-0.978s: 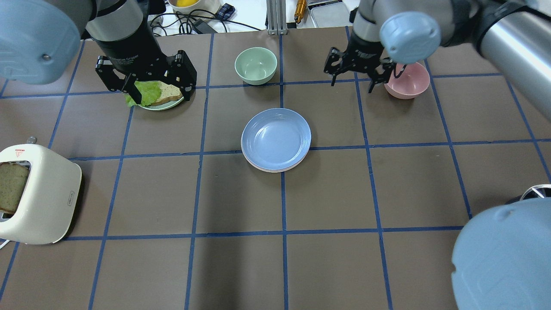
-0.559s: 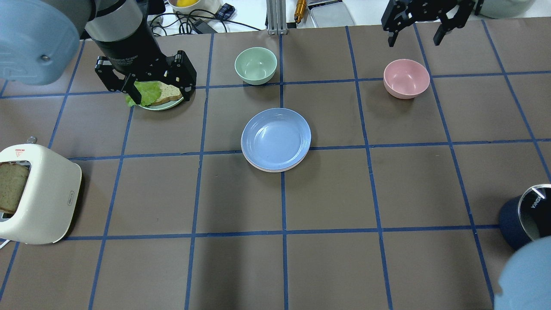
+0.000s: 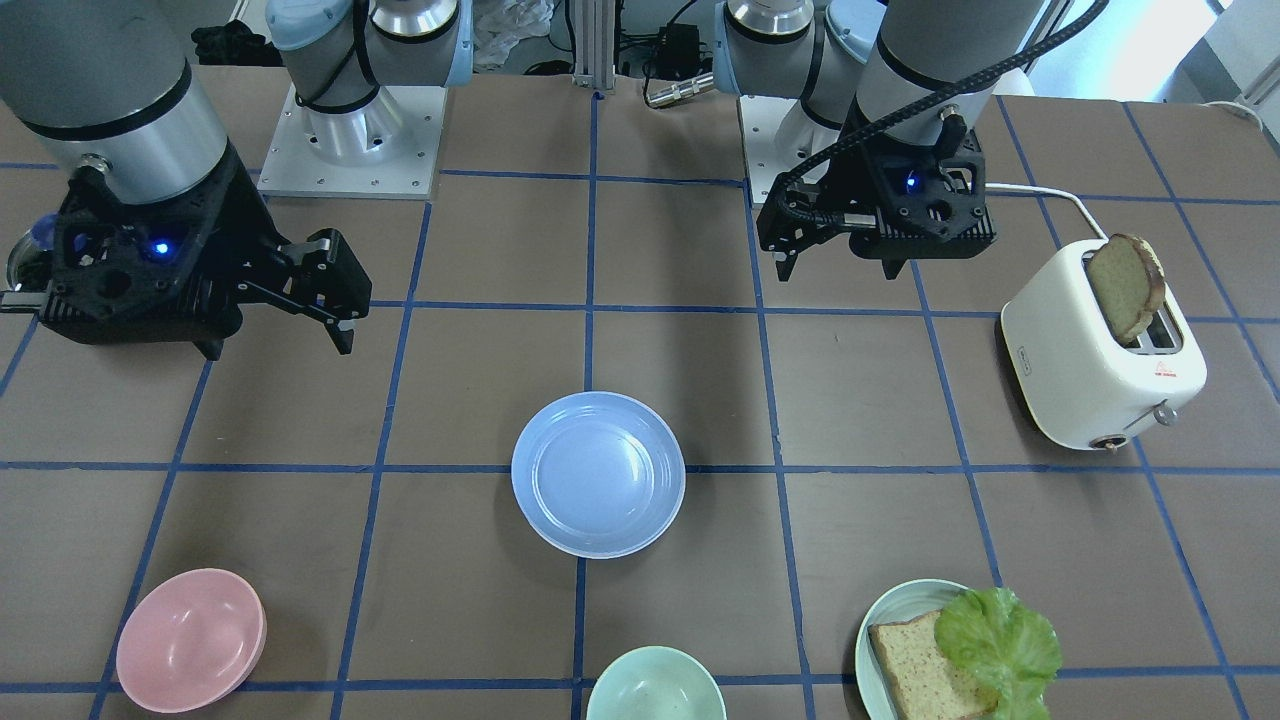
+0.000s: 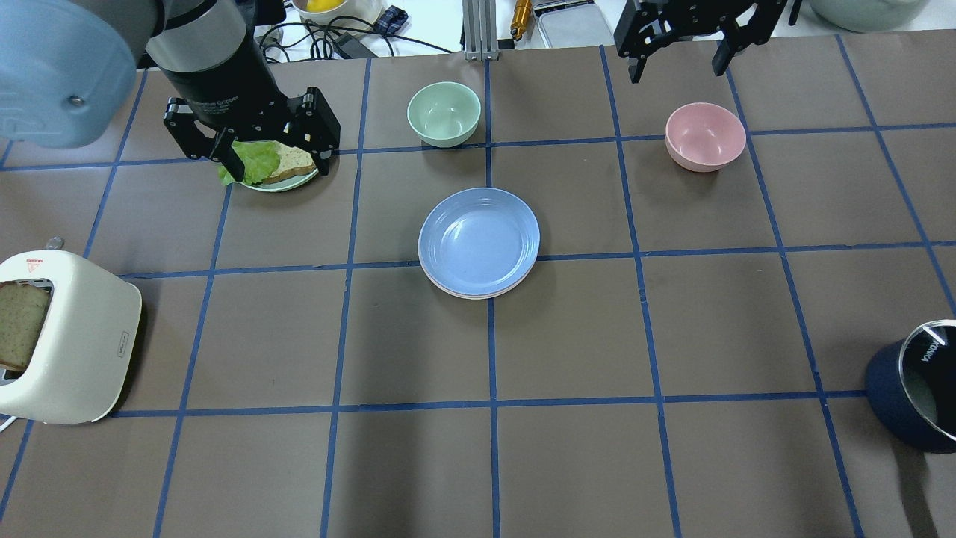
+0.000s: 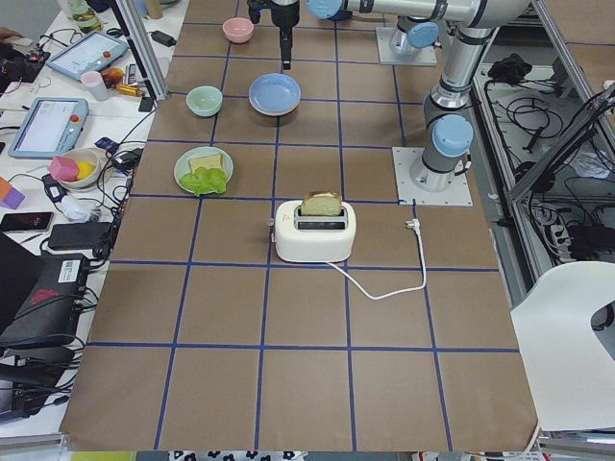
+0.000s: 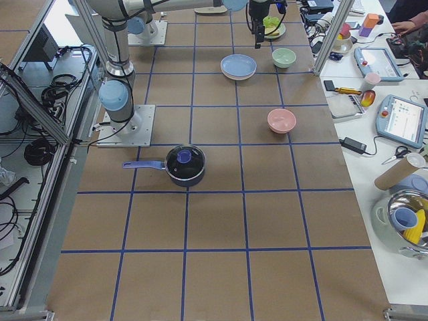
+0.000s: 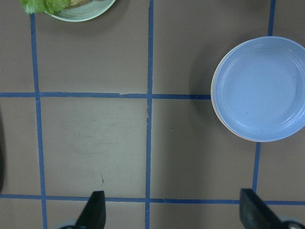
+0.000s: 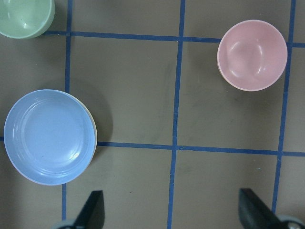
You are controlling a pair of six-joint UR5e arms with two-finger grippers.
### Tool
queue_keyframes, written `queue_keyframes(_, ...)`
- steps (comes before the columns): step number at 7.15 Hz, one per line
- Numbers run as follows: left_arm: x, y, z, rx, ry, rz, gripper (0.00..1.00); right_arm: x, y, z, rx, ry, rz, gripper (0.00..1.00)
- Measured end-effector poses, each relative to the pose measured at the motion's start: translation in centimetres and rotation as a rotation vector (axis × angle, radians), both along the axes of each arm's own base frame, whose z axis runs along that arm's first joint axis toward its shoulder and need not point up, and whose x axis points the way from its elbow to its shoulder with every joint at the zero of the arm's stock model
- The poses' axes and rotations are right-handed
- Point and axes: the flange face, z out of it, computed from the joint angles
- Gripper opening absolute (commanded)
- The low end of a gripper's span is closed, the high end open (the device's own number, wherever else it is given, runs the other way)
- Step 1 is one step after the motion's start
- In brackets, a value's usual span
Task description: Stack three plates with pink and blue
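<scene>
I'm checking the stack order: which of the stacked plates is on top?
The light blue plate; it lies fully exposed, while the plates beneath show only a thin pale rim at its edge.

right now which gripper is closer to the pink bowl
Right. The right gripper hangs high over the half of the table with the pink bowl; the left gripper is high over the other half, on the side of the plate with bread and lettuce.

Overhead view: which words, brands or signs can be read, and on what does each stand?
"KONKA": on the top of the dark blue pot.
"Gripper": white print on the wrist above the left gripper; the word before it is blurred.
On the toaster: a red triangle sign and a small side label, both too small to read.
</scene>
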Motion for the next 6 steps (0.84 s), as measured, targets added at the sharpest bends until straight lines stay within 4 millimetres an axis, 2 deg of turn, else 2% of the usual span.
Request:
queue_keyframes(1,0.0,0.0,0.0,0.0,0.0,0.0,1.0,0.0,0.4,-0.5,0.008,0.001,0.001,1.0)
queue_keyframes(3,0.0,0.0,0.1,-0.003,0.001,0.0,1.0,-0.1,2.4,-1.2,0.005,0.005,0.002,1.0)
queue_keyframes(6,0.0,-0.1,0.2,-0.006,0.002,-0.001,1.0,-1.2,2.5,-1.8,-0.063,0.011,-0.014,1.0)
